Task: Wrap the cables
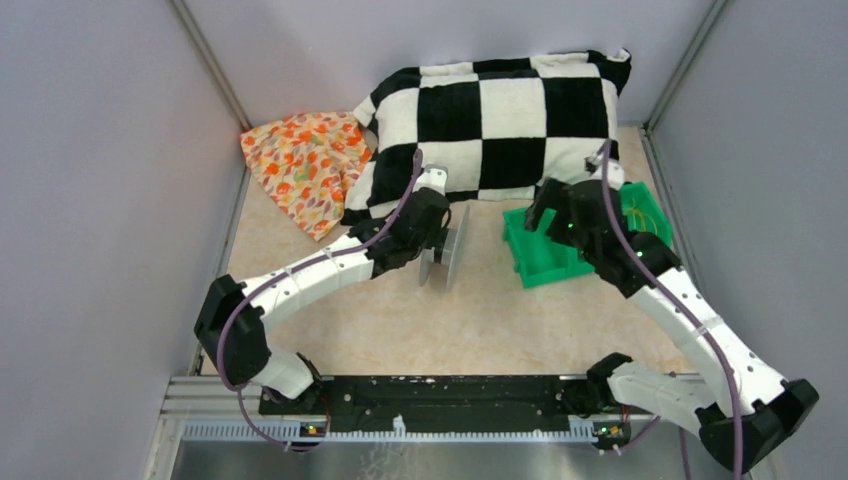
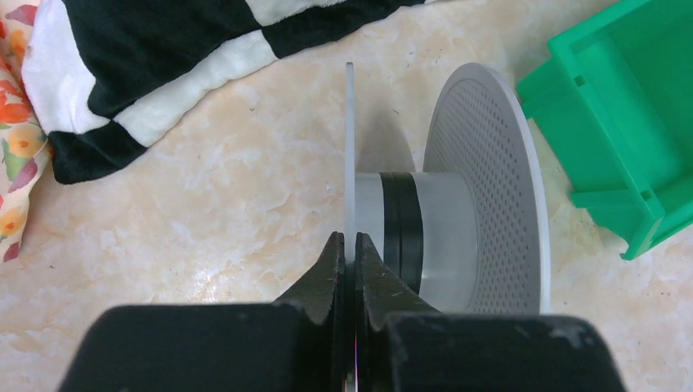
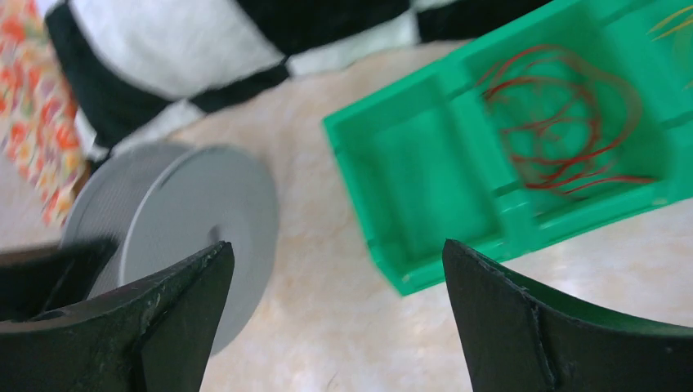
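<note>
A grey spool (image 1: 447, 255) stands on its flange edges mid-table; it also shows in the left wrist view (image 2: 482, 188) and in the right wrist view (image 3: 188, 220). A black band circles its core (image 2: 400, 229). My left gripper (image 2: 350, 245) is shut on the spool's near flange (image 2: 350, 155). Thin dark red cables (image 3: 564, 122) lie coiled in a compartment of the green bin (image 3: 425, 180), with yellow ones (image 3: 674, 20) in the compartment beyond. My right gripper (image 3: 339, 261) is wide open and empty, above the left end of the bin.
A black-and-white checkered pillow (image 1: 500, 120) lies at the back, an orange flowered cloth (image 1: 305, 165) at the back left. Grey walls close in both sides. The bin stands right of the spool, close to the right wall.
</note>
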{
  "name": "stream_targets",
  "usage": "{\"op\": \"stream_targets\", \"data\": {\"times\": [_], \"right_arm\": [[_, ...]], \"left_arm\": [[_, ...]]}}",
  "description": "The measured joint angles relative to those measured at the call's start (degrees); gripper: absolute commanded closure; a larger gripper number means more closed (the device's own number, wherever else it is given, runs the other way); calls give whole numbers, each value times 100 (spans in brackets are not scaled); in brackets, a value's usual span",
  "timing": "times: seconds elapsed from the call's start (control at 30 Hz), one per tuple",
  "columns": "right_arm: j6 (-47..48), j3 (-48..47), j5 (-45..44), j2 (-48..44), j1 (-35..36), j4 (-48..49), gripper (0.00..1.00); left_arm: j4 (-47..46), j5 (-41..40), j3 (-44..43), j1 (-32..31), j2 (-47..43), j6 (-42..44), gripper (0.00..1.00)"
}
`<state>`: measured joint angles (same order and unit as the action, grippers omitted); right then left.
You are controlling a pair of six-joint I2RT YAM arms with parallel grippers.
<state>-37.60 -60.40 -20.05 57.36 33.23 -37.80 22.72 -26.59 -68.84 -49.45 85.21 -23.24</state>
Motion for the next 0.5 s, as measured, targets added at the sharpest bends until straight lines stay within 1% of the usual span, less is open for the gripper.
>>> {"op": "stream_targets", "data": {"times": [0.03, 0.1, 0.2, 0.3, 0.33, 0.4, 0.47, 0.5], "right_arm": [[155, -98, -122, -81, -234, -48, 7], [452, -227, -297, -214, -763, -157, 17], [796, -304, -345, -240, -1556, -345, 37], [1034, -304, -332, -48, -2138, -520, 60], [1104, -304, -319, 63, -2288, -557, 64], [1204, -304, -251, 339, -2562, -592, 64], [1241, -302, -149, 588, -2830, -592, 58], [1252, -302, -63, 730, -3008, -588, 57]], "left_arm": [[-26, 31, 24, 0, -24, 63, 100], [-122, 66, 138, 2, -109, 142, 100], [-166, 118, 271, 2, -267, 269, 100], [-170, 122, 291, 2, -372, 326, 100], [-173, 125, 291, 2, -411, 328, 100], [-168, 149, 291, 2, -476, 326, 100], [-170, 177, 295, 2, -531, 323, 100], [-170, 199, 302, 2, -560, 319, 100]]}}
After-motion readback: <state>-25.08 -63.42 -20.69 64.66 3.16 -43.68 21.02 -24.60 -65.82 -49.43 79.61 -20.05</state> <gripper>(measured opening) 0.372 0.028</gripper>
